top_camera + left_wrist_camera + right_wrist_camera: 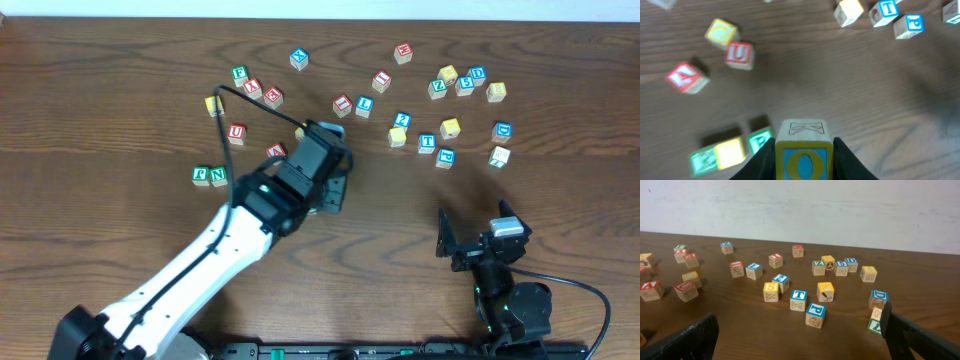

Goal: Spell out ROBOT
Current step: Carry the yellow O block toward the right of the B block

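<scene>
**Q:** Where is the yellow-faced O cube (802, 161)?
**A:** Clamped in my left gripper (335, 188), at the middle of the tabletop (100, 150).
**Q:** And your right gripper (477, 235)?
**A:** Jaws wide apart, holding nothing, right of the tabletop's middle. Bare wood separates it from the T cube (427, 143).

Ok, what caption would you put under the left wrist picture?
Left claw grips a yellow O block, other letter blocks scattered on the wooden table.

On the wooden table (100, 110), a green F cube (201, 175) and N cube (219, 176) sit touching at nine o'clock. A red U cube (236, 132) lies at ten, a blue L cube (364, 104) at one.
</scene>
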Tool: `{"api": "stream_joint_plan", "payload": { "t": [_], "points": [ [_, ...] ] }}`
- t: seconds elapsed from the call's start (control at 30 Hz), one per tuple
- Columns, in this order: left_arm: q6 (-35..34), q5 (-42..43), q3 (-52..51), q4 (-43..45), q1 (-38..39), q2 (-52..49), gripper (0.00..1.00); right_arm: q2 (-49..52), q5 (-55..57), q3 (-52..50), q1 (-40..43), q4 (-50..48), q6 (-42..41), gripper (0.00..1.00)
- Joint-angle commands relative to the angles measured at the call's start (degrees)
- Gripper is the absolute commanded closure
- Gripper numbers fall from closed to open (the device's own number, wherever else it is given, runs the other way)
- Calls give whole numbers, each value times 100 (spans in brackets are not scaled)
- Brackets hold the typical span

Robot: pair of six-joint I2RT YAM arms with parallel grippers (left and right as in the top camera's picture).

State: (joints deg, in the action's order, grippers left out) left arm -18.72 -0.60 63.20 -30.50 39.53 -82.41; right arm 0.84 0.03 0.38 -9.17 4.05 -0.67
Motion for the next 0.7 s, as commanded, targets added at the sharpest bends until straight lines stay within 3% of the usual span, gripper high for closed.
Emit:
{"api": "stream_joint_plan", "payload": {
  "t": [0.0,0.4,0.67],
  "points": [
    [-216,-98,-138,396,184,-280,93,-17,48,-9,50,26,-57,1],
    [-459,-116,-138,743,203,-1611,93,-17,48,-7,50,26,-57,1],
    [-785,-299,-164,874,203,-1864,93,-17,46,-7,50,26,-57,1]
  ]
}}
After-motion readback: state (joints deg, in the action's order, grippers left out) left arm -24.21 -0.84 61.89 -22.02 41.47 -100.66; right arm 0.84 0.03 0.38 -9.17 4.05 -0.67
